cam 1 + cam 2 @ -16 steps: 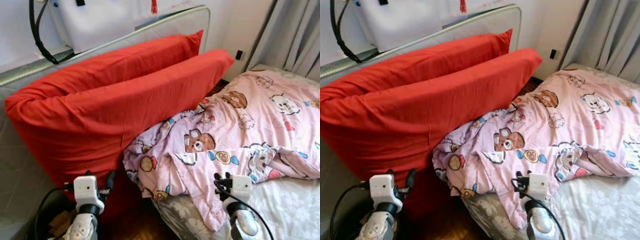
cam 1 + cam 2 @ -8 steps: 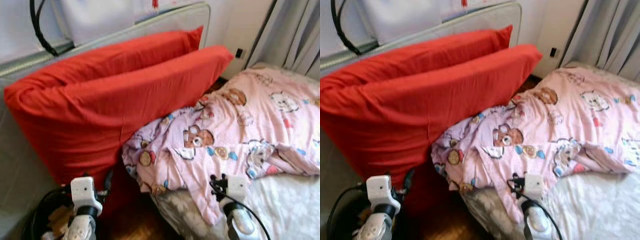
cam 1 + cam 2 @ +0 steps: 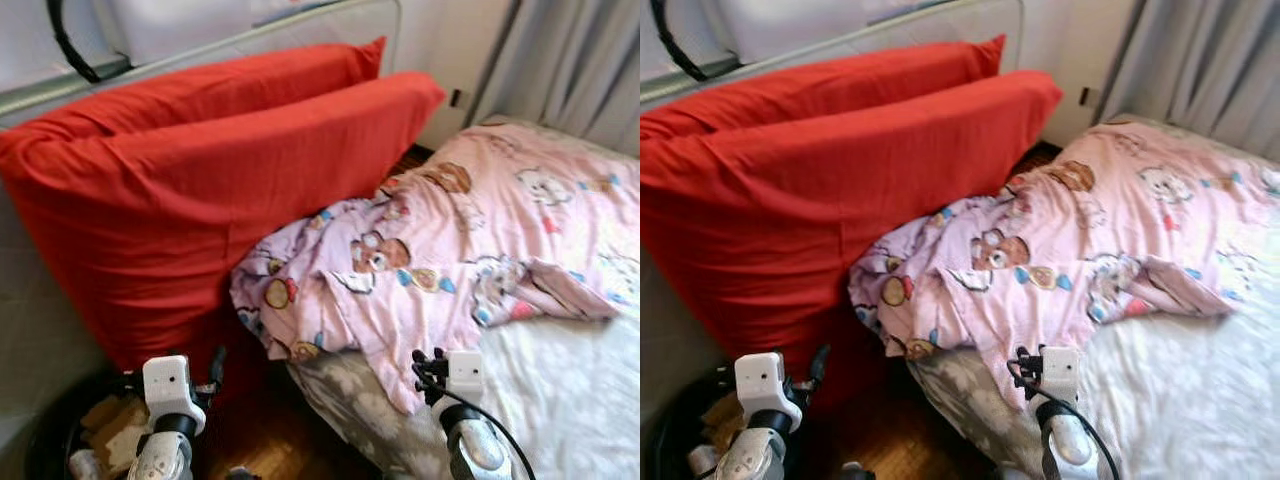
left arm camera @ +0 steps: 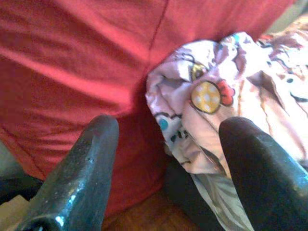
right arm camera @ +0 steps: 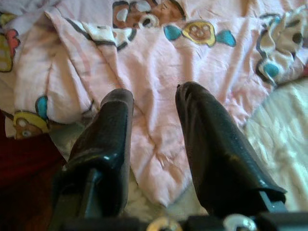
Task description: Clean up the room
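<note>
One folded red mattress stands on edge between the bed and the wall. A crumpled pink blanket [image 3: 450, 250] printed with cartoon bears lies on the bed, one corner hanging off beside the red mattress. My left gripper [image 3: 205, 375] is low, near the red mattress's lower corner. In the left wrist view it [image 4: 168, 126] is open, fingers wide apart, facing the red mattress and the blanket corner [image 4: 211, 96]. My right gripper [image 3: 432, 368] hovers at the bed's near edge. It [image 5: 154, 94] is open just above the blanket's edge [image 5: 159, 144], holding nothing.
A black bin [image 3: 45, 440] with scraps inside sits on the wooden floor [image 3: 270, 440] at the lower left. A white sheet [image 3: 570, 390] covers the bed. A grey curtain [image 3: 570, 60] hangs at the back right, and the piped edge of an upright mattress runs behind the red one.
The whole picture has slid left and up, so the camera has moved; more of the bin and the white sheet shows. Red mattress and blanket keep their places; both grippers have moved and are a little lower.
</note>
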{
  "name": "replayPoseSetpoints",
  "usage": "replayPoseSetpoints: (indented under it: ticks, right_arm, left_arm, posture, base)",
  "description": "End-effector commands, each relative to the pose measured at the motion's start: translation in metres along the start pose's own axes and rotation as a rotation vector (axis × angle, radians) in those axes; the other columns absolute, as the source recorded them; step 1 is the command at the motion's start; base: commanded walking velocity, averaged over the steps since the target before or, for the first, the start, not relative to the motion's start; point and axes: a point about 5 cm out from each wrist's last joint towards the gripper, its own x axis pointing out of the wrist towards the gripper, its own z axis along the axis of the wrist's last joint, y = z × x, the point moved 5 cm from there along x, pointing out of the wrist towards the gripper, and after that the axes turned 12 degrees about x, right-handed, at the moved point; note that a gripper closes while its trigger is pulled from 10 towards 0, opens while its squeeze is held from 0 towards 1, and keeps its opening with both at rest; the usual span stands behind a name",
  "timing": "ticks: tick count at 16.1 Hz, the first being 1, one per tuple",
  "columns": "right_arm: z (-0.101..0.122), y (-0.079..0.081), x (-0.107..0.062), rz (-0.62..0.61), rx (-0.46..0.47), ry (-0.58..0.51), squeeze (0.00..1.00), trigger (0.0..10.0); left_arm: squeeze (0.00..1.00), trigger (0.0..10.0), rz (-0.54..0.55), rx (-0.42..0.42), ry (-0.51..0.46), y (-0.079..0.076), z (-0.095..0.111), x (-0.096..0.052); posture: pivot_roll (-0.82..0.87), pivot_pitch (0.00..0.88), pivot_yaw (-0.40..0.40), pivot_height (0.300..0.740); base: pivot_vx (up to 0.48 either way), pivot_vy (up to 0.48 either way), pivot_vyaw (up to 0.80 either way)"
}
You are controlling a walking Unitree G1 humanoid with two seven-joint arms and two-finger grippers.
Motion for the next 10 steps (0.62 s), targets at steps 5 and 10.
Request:
replayPoseSetpoints:
  ticks: [5, 10]
  right_arm:
    - [-0.0102, 0.0021, -0.0011, 0.023, -0.02, 0.062, 0.0, 10.0]
    - [-0.0103, 0.0047, -0.0016, 0.039, 0.0, 0.056, 0.0, 10.0]
  left_arm:
    - [0.0, 10.0, -0.004, -0.002, 0.008, -0.0013, -0.0001, -0.0033]
    - [0.0, 10.0, -0.005, -0.009, 0.015, -0.0024, -0.001, -0.0037]
  posture:
    - [0.03, 0.11, -0.023, 0.665]
    - [0.03, 0.114, -0.028, 0.635]
  base:
    - [0.0, 0.0, 0.0]
    - [0.0, 0.0, 0.0]
